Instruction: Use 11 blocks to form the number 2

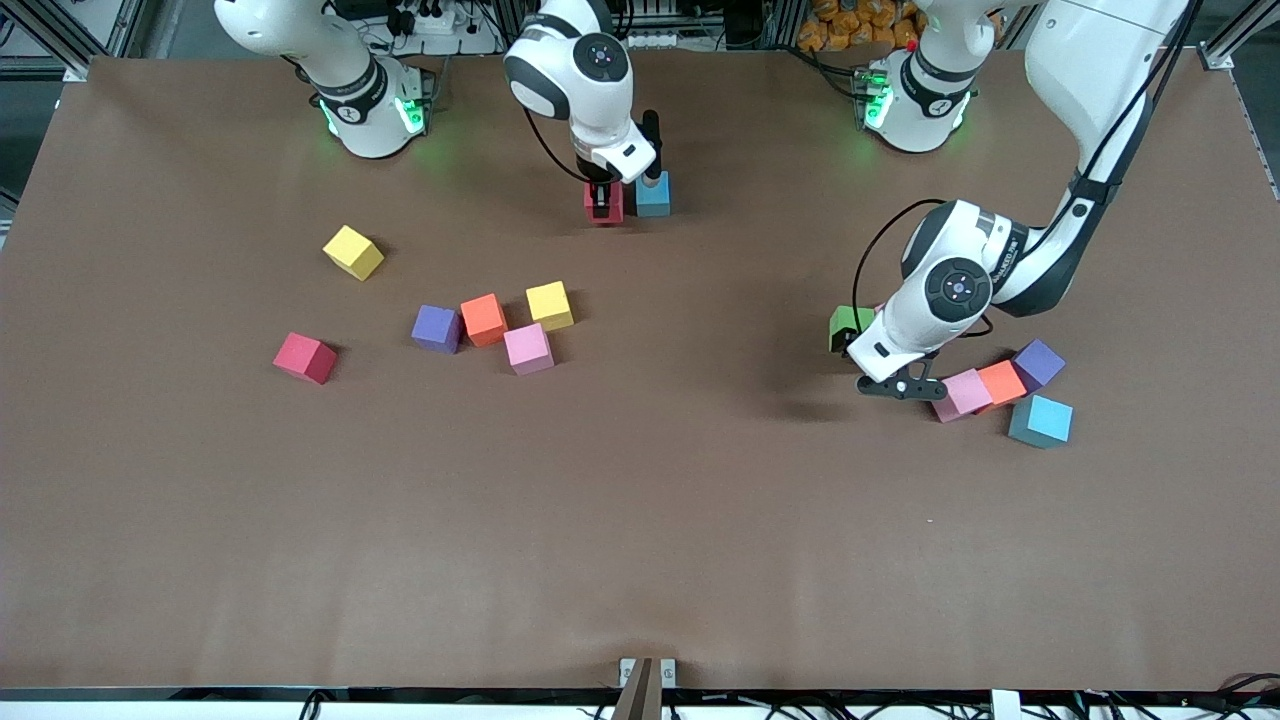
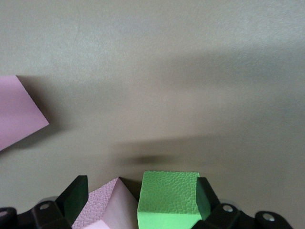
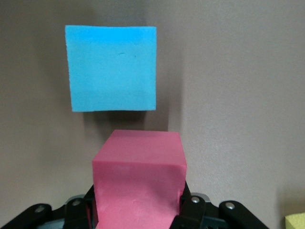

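We see right gripper [image 1: 603, 205] clamped on red block [image 3: 138, 183], low at table, just beside light blue block [image 1: 654, 194] near robot bases. Left gripper [image 1: 893, 385] wide, straddling green block [image 2: 169, 198] and pink block [image 2: 102, 207].

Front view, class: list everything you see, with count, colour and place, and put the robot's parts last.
table: 1, brown, under everything
red blocks: 2; one toward the right arm's end, one in the right gripper
blue blocks: 2; one beside the held red, one at the left arm's end
yellow blocks: 2; one alone, one in the middle cluster
purple blocks: 2;
orange blocks: 2;
pink blocks: 3; beside the green
green block: 1, under the left gripper
right gripper: shut on red
left gripper: open
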You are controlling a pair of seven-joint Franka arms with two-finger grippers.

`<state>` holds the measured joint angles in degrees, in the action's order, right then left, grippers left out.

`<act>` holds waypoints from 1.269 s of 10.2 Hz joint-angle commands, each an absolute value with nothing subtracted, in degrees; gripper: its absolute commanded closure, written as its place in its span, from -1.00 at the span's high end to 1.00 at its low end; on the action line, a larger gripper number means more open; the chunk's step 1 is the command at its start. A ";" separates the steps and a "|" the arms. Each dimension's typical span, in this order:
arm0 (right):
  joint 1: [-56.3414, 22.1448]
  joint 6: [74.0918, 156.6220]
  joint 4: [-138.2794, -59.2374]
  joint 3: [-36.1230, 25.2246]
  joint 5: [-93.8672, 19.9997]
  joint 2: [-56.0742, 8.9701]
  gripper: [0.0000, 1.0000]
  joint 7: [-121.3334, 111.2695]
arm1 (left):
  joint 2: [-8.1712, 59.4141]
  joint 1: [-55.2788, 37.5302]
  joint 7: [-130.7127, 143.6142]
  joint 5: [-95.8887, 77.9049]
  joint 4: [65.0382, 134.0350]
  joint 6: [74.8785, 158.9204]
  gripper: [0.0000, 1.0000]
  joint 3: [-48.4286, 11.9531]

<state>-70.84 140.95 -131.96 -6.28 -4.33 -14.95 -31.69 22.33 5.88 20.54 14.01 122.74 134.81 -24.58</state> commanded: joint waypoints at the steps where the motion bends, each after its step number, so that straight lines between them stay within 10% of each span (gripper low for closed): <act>1: -73.21 142.82 -132.45 -7.21 -3.34 -15.99 -1.00 -28.14 | 21.88 5.01 18.64 13.10 122.78 135.61 1.00 -24.52; 13: -75.59 145.11 -132.10 -7.12 -2.37 -17.58 -1.00 -23.99 | 25.75 3.34 18.55 13.18 126.03 141.68 1.00 -24.96</act>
